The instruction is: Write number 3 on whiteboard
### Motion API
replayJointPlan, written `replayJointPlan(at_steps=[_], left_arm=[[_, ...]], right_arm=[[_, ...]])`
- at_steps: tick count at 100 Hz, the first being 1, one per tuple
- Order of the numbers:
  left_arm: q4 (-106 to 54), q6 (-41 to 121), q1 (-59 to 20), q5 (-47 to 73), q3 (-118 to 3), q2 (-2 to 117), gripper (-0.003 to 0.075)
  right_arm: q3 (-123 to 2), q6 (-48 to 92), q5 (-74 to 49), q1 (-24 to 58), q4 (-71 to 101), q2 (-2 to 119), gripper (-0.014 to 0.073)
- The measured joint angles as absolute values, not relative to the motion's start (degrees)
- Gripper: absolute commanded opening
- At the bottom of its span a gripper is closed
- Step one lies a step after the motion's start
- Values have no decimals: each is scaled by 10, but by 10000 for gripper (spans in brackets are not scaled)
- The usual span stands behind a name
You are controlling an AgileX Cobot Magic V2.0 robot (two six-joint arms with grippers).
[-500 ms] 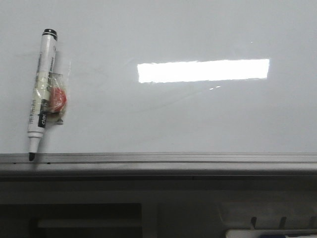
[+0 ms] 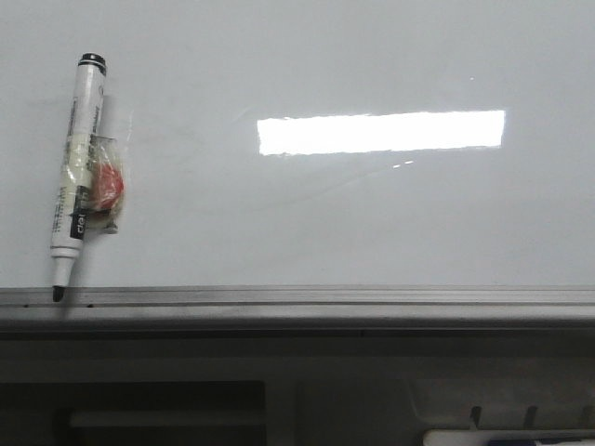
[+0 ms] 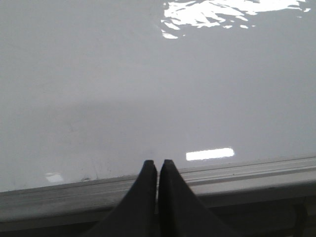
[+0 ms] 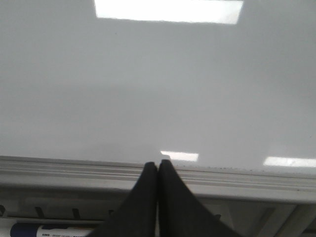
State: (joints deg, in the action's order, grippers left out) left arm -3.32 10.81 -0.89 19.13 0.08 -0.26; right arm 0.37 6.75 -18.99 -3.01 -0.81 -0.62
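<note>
The whiteboard (image 2: 372, 214) fills the front view, glossy and pale, with a bright rectangular light reflection; no number 3 shows on it. A white marker pen (image 2: 78, 158) with a black tip hangs on the board at the left, fixed by a red magnet in clear tape, its tip at the grey frame edge (image 2: 297, 299). Neither gripper appears in the front view. In the left wrist view my left gripper (image 3: 158, 163) is shut and holds nothing, over the frame edge (image 3: 247, 173). My right gripper (image 4: 158, 164) is likewise shut and holds nothing at the frame edge (image 4: 74, 170).
Below the frame sits a dark tray (image 2: 167, 409). A second marker with a blue label (image 4: 49, 230) lies in it at the right, also seen as a marker (image 2: 502, 438) low in the front view.
</note>
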Motion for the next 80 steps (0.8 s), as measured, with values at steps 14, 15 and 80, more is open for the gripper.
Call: replayJointPlan(at_steps=[14,15,80], left_arm=[[-33,108,-9,191,1,-3,-21],[-33,108,-9,191,1,-3,-20],[-33,108,-9,191,1,-3,-20]], right_arm=[[4,68,-190,-30,-8,-6,-48],[4,68,-190,-30,-8,-6,-48],[4,68,-182,-30,-15,-6,-48]])
